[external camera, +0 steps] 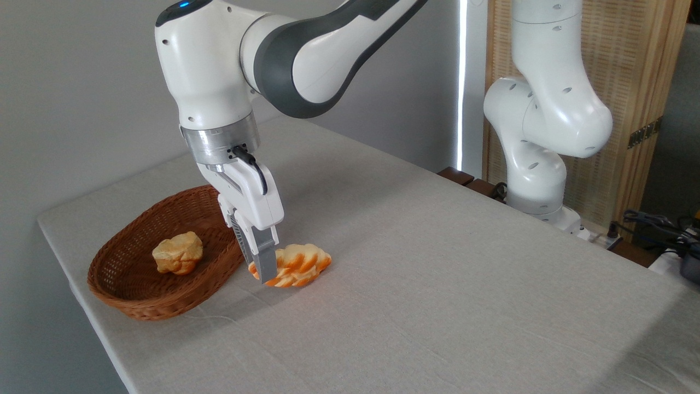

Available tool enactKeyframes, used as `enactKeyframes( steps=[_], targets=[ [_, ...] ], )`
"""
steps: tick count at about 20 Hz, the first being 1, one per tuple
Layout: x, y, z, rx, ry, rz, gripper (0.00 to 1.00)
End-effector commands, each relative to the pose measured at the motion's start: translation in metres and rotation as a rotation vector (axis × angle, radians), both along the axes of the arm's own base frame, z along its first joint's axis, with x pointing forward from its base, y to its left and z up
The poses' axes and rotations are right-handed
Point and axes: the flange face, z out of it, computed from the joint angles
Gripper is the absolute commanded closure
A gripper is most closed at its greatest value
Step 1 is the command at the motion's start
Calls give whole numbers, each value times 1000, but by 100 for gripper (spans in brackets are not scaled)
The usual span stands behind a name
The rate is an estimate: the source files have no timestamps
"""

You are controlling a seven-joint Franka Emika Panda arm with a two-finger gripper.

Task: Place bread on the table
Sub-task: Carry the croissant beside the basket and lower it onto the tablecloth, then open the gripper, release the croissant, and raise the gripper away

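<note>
The bread [299,264], a flat braided loaf in pale gold with orange-brown edges, is just right of the basket, tilted, its lower edge at or just above the table [437,284]. My gripper [258,267] comes down from above and is shut on the loaf's left end. The near grey finger [267,265] covers part of the loaf, and the far finger is mostly hidden behind it. The table wears a plain light grey-beige cloth.
A brown oval wicker basket [136,298] sits at the table's left back corner with a small lumpy golden roll [178,253] inside. The arm's white base [538,180] stands off the far right edge, with cables [656,224] beside it.
</note>
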Motion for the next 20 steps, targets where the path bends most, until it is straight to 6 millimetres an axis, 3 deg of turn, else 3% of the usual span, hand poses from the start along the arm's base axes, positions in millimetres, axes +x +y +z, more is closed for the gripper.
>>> enactKeyframes(
  steps=[1, 13, 17, 20],
  targets=[
    [-7, 2, 5, -17, 5, -15, 0],
    [1, 4, 22, -24, -86, 17, 0],
    [3, 4, 60, -46, -135, 111, 0],
    [-2, -2, 72, -44, -87, 153, 0]
  ],
)
